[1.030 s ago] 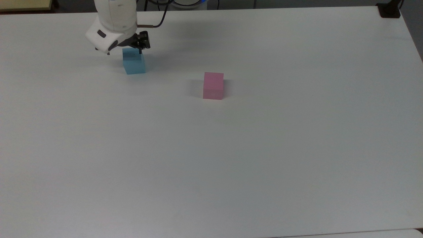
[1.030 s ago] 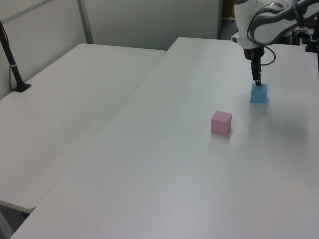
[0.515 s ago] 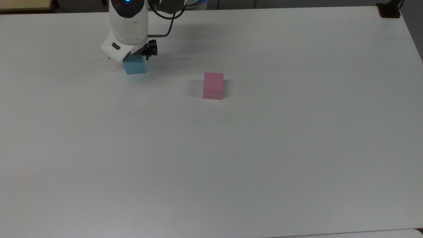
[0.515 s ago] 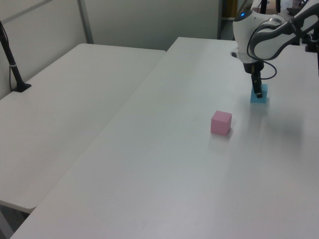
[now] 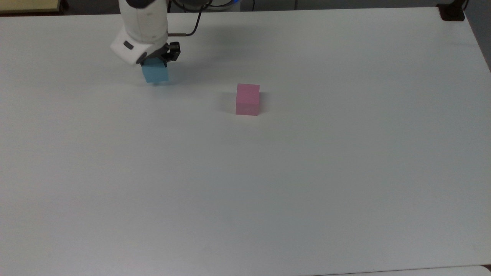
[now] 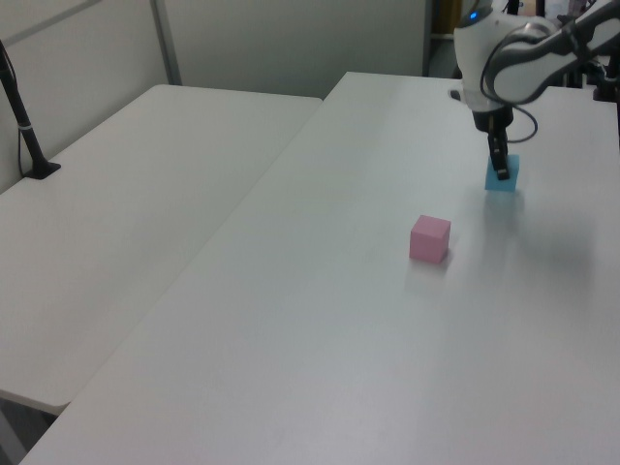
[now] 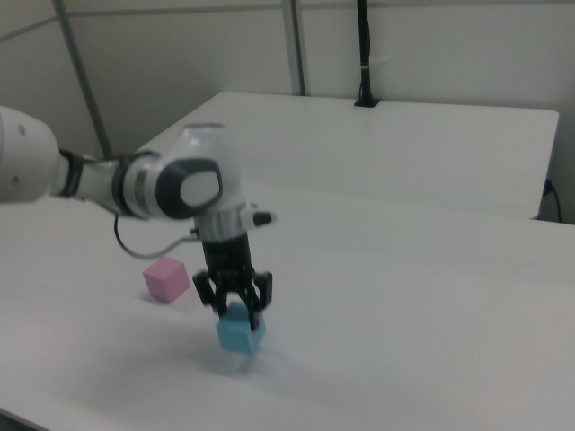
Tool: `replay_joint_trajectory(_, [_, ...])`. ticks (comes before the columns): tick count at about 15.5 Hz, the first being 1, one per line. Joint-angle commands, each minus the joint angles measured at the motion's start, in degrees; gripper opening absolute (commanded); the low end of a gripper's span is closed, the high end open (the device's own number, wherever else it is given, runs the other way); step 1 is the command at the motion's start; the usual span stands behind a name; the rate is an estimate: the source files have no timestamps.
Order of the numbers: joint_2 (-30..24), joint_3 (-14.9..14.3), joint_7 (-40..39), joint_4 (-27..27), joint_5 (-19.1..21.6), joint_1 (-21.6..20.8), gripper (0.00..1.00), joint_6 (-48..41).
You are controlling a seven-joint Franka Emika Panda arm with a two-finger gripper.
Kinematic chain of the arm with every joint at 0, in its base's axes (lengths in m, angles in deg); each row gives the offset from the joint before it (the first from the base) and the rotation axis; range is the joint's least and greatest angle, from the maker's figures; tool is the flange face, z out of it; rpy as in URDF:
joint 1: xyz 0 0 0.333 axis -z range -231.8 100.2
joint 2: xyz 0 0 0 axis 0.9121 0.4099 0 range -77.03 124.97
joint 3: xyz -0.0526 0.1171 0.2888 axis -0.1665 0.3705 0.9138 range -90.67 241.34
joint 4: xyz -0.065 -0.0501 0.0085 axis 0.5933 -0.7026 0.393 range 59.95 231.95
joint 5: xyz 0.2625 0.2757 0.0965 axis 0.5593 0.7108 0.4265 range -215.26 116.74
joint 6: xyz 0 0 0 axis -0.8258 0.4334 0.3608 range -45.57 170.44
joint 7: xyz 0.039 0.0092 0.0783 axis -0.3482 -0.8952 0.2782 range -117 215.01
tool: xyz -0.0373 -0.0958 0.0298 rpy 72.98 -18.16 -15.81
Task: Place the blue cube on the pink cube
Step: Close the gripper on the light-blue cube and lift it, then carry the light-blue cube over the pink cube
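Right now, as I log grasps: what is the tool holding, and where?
The blue cube, pinched by its upper part between the tool fingers.

one blue cube (image 5: 155, 73), one pink cube (image 5: 247, 99), two tables (image 6: 291, 320).

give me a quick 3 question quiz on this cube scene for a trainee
1. True or false: the blue cube already sits on top of the pink cube.
2. Multiple choice: in the right view, the gripper is
A. shut on the blue cube
B. shut on the pink cube
C. open above bare table
3. Fill in: in the top view, the pink cube lies to the ____ of the blue cube.

Key:
1. False. The two cubes are well apart, and the pink one stands alone on the table.
2. A. The fingers clasp the blue cube from above.
3. Right, and slightly lower in the picture.
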Motion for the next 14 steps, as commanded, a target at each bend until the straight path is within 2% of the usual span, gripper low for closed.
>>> replay_joint_trajectory(1, [-2.26, 0.54, 6.59, -11.05, 6.94, -3.03, 0.07, -10.35])
replay_joint_trajectory(2, [-2.17, 0.81, 8.27, -12.91, 7.39, -4.00, 0.09, -11.24])
replay_joint_trajectory(5, [-0.34, 4.23, 14.51, -17.22, 8.01, -6.81, 0.10, -11.69])
replay_joint_trajectory(7, [2.74, 4.50, 16.28, -19.68, 8.01, -9.97, 0.10, -11.69])
replay_joint_trajectory(10, [5.82, 4.50, 16.72, -20.31, 8.01, -13.14, 0.11, -11.86])
replay_joint_trajectory(14, [11.00, 4.50, 17.61, -21.80, 8.01, -15.78, 0.12, -11.78])
